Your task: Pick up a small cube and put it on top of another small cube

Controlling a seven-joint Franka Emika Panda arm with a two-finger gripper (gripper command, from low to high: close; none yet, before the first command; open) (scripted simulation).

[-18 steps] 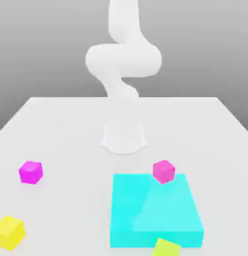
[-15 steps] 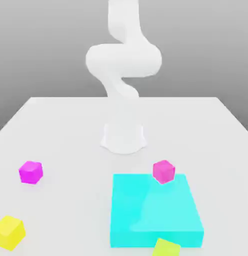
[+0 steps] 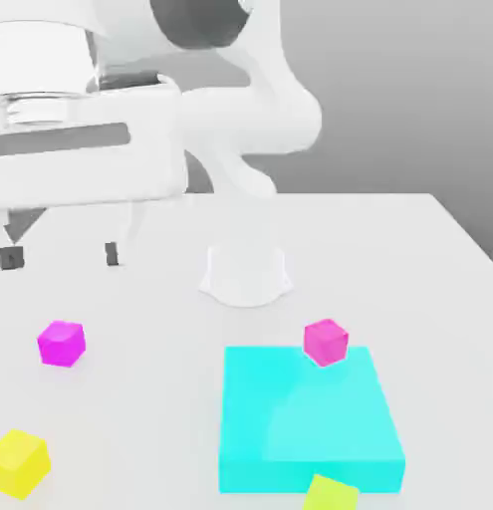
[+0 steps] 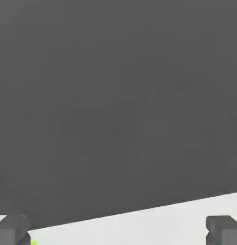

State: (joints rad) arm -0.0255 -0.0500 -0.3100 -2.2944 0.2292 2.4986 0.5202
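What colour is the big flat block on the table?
Cyan; the large flat cyan block shows best in the exterior view.

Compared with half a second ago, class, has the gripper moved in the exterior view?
Yes. The gripper, absent earlier, now hangs in the upper part of the exterior view's left, open, above the left magenta cube, which has stayed put.

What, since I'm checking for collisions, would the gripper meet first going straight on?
Probably just open space past the table's edge; the gripper points down, with a magenta cube under it in the exterior view, but depth is unclear.
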